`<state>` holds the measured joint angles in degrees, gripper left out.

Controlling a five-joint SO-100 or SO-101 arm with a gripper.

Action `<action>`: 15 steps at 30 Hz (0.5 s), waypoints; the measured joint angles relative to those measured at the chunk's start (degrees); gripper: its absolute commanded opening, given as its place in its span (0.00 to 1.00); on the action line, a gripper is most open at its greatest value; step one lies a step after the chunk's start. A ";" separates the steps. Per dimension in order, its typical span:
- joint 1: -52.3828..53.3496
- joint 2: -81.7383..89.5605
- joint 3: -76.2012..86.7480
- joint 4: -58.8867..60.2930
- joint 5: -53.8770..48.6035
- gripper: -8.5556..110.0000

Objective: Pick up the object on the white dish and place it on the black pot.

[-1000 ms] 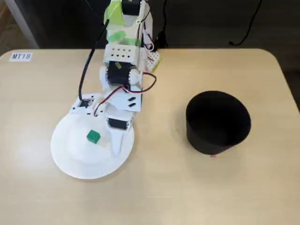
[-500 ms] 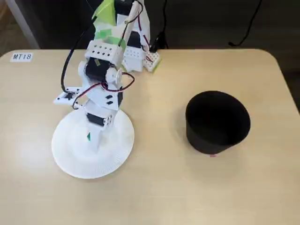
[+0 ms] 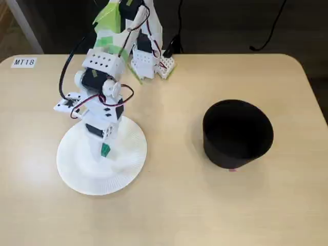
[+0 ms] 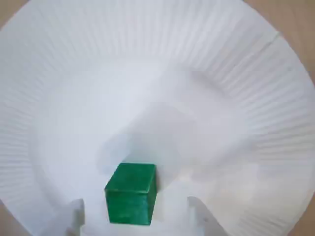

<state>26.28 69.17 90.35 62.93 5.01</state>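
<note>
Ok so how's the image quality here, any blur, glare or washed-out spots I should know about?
In the wrist view the white dish is nearly washed out, with soft shadows at its centre; the green cube is fairly sharp, the fingertips pale and hard to separate from the plate. In the fixed view lighting is even, slightly soft; the black pot shows no interior detail.

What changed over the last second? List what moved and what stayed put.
In the fixed view the arm swung left across the plate, and its gripper came down over the green cube. The wrist view shows the cube between the fingertips, with gaps on both sides, so not yet clamped. The cube's spot on the plate looks about the same. Plate and black pot stayed put.
</note>
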 measured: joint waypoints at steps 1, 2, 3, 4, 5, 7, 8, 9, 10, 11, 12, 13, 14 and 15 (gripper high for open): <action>0.35 -0.53 0.00 -0.26 0.00 0.30; 0.44 -1.05 -0.09 -0.35 0.00 0.30; 0.35 -1.76 -0.62 -0.35 0.18 0.30; -0.09 -2.29 -0.97 -0.53 -0.35 0.30; -0.44 -2.72 -1.14 -0.62 -0.53 0.29; -0.35 -3.60 -2.02 -0.35 -0.79 0.29; -0.18 -3.96 -2.46 -0.44 -0.97 0.28; 0.26 -4.31 -2.81 -0.44 -1.05 0.27; 0.62 -4.57 -3.25 -0.35 -1.05 0.26; 0.70 -4.75 -3.60 -0.35 -1.05 0.24; 0.70 -4.75 -3.96 -0.35 -1.05 0.23; 0.62 -4.75 -4.31 -0.35 -0.97 0.21; 0.44 -4.75 -4.66 -0.35 -0.97 0.19; 0.35 -4.75 -4.92 -0.35 -0.97 0.16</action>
<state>26.63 64.42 85.43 62.58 4.04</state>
